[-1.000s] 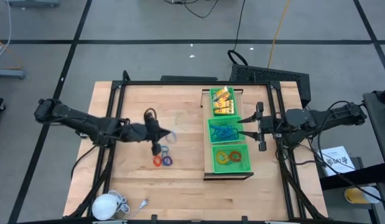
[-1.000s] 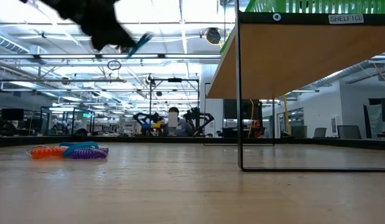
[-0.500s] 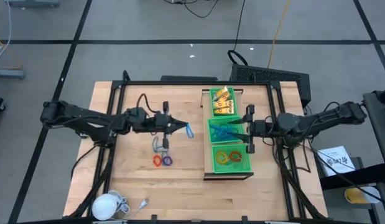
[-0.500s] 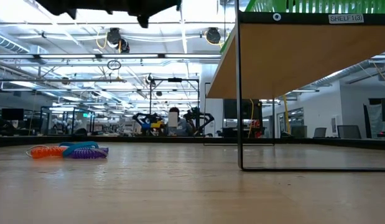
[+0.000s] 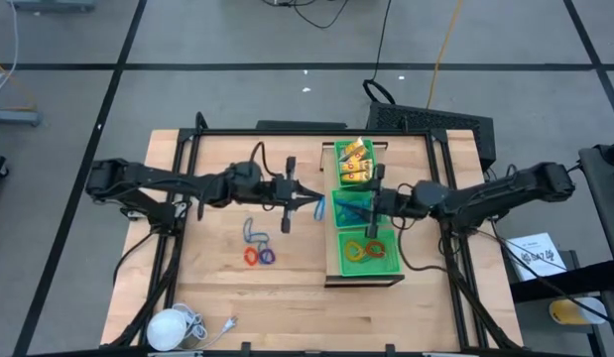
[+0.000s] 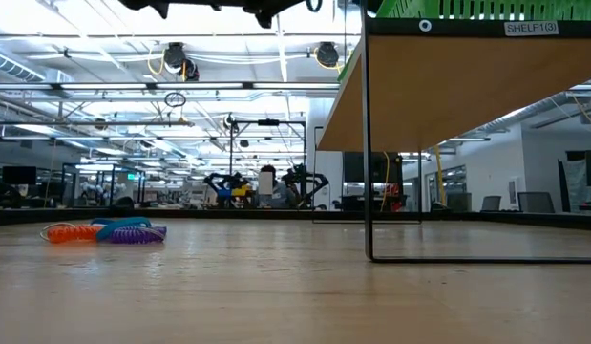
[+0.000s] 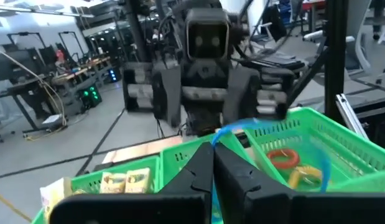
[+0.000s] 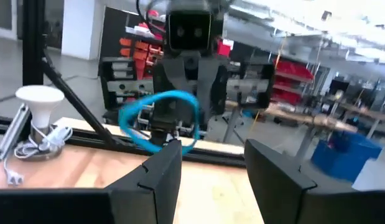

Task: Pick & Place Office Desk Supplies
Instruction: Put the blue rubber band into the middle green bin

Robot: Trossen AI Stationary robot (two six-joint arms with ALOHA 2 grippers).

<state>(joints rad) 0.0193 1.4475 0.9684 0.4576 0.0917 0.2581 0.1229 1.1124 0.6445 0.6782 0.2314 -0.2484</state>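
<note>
Seen from above, a wooden table point(image 5: 217, 288) carries a white round lamp with a cord point(image 5: 173, 325) at its front left corner. Near the table's middle lie loose rings point(image 5: 258, 255), red and purple among them. Above and right of them the left gripper point(image 5: 316, 203), fingers pinched on a thin blue ring point(image 5: 319, 207), reaches toward the green mesh tray point(image 5: 361, 209), likely to drop it in. Over the tray's middle compartment the right gripper point(image 5: 371, 205) faces it with fingers spread and empty, moving in, probably to take the ring. The tray's back compartment holds yellow packets point(image 5: 354, 162).
</note>
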